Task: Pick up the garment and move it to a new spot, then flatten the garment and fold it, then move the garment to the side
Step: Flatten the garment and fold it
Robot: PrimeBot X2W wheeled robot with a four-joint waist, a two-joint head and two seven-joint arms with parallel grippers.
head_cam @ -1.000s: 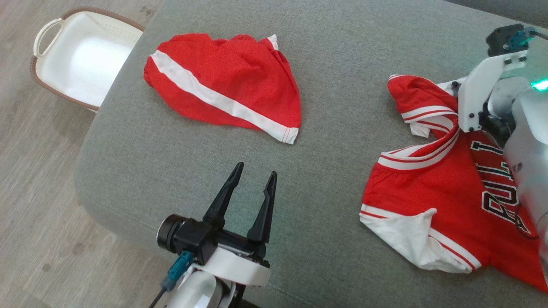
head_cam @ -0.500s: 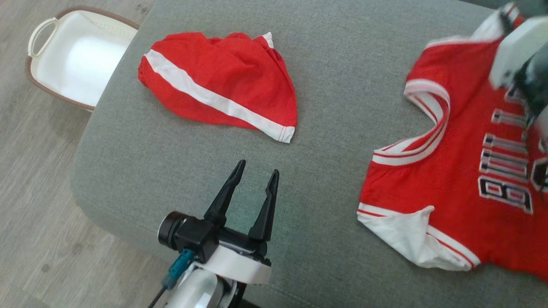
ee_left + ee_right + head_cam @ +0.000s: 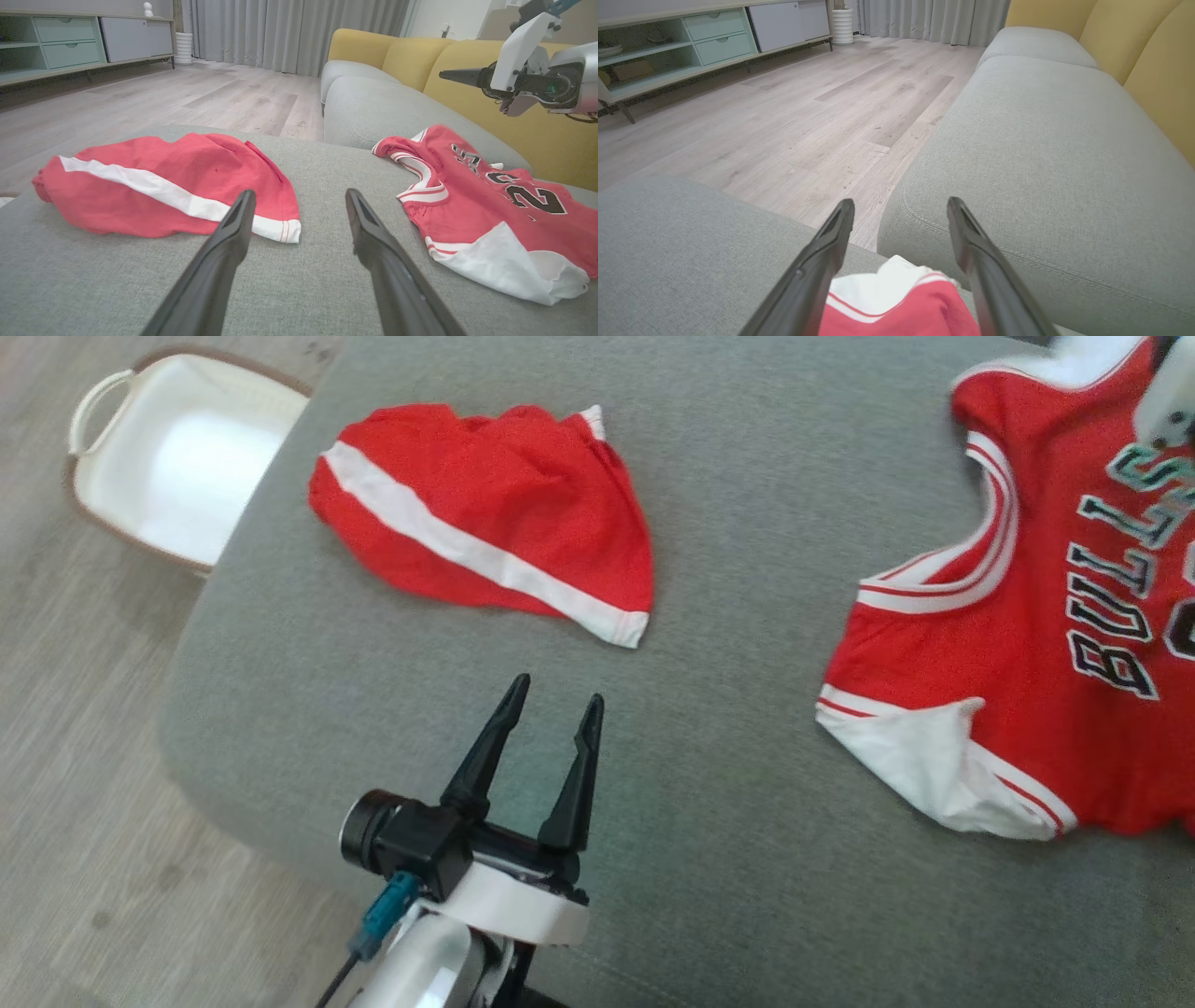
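Jersey (image 3: 1008,709): lettering up, on the sofa cushion (image 3: 728,476), robot's right; armhole corner (image 3: 906,756) flipped white-side up.
Left jaws: wide apart, empty, over bare cushion.
Right jaws: wide apart, empty, above the jersey's shoulder.
Risk: folding over the flipped corner would likely trap a crease.

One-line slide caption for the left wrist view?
Open left gripper points across a grey sofa cushion, between red shorts with a white stripe and a red jersey lying spread nearby.
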